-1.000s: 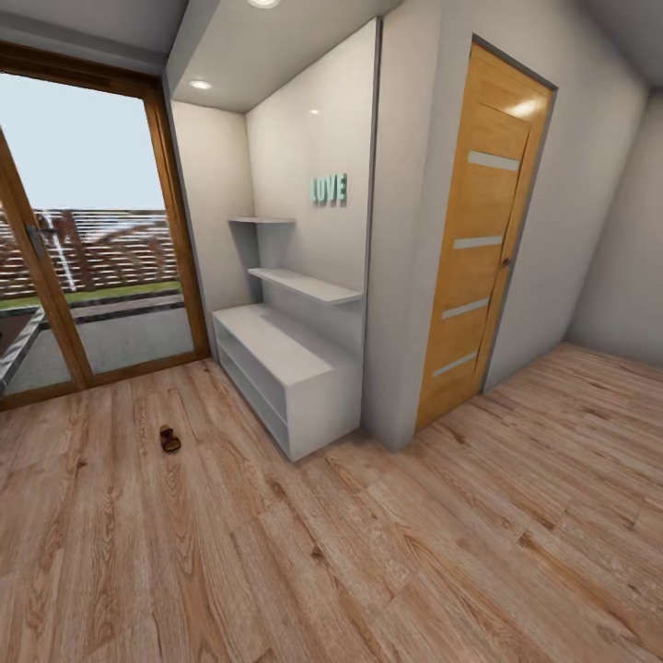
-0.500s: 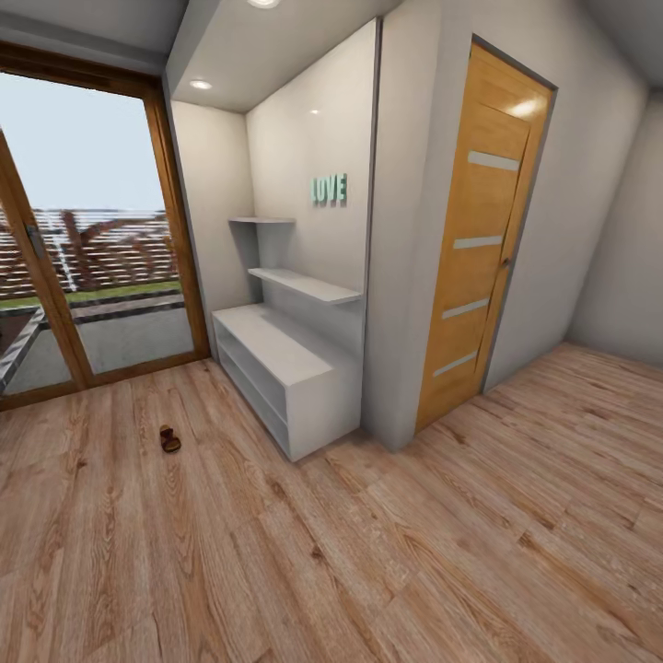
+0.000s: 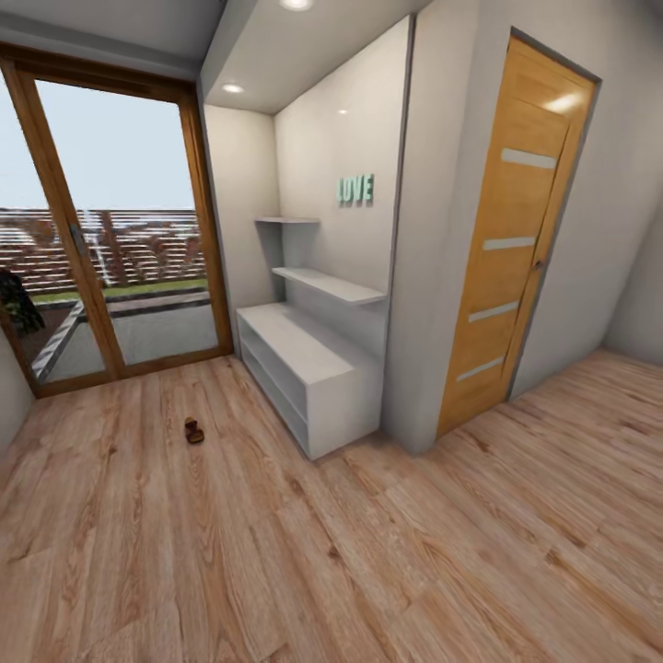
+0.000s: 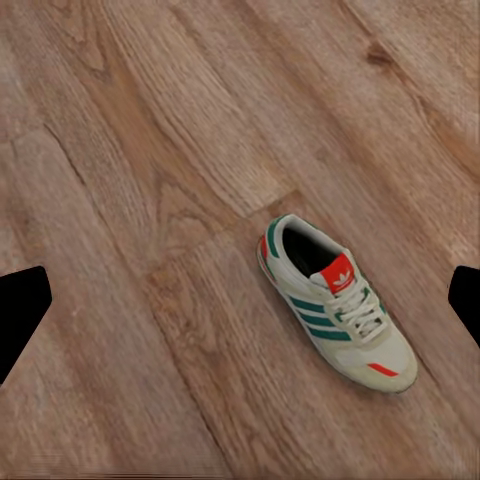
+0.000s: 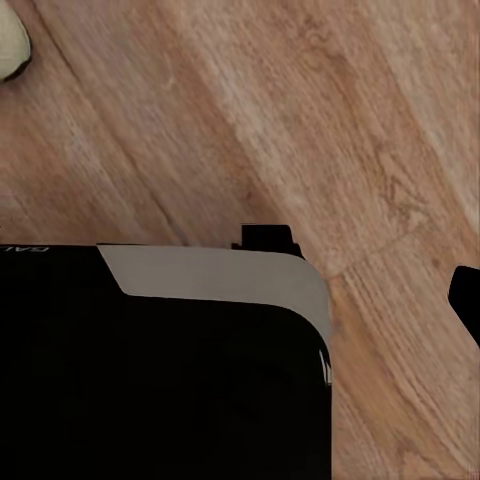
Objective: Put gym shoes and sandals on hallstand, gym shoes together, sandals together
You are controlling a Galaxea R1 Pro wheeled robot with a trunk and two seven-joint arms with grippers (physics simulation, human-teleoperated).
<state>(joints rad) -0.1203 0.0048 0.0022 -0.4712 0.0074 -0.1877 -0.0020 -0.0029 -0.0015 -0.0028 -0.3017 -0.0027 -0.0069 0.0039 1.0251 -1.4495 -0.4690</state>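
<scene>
One gym shoe [image 4: 338, 304], white with green stripes and a red tongue patch, lies on its sole on the corridor floor [image 4: 150, 150]. My left gripper [image 4: 240, 305] hangs open above it, its dark fingertips [image 4: 20, 312] at the two edges of the left wrist view, well apart from the shoe. A brown sandal [image 3: 193, 430] lies on the floor in front of the hallstand [image 3: 308, 354], which has teal LOVE letters [image 3: 354, 190] above it. My right gripper [image 5: 240, 300] hangs over the floor, one fingertip [image 5: 466, 298] showing far out. A pale rounded edge [image 5: 10, 42] may be the same gym shoe.
A wooden door [image 3: 516, 249] stands right of the hallstand past a wall corner [image 3: 419, 276]. A glass sliding door [image 3: 110, 230] closes the far left. My own black and grey base [image 5: 160, 360] lies under the right wrist camera. Open plank floor [image 3: 368, 552] spreads ahead.
The head camera has turned to the left, so the whole picture has shifted right. The sandal and the hallstand have not moved.
</scene>
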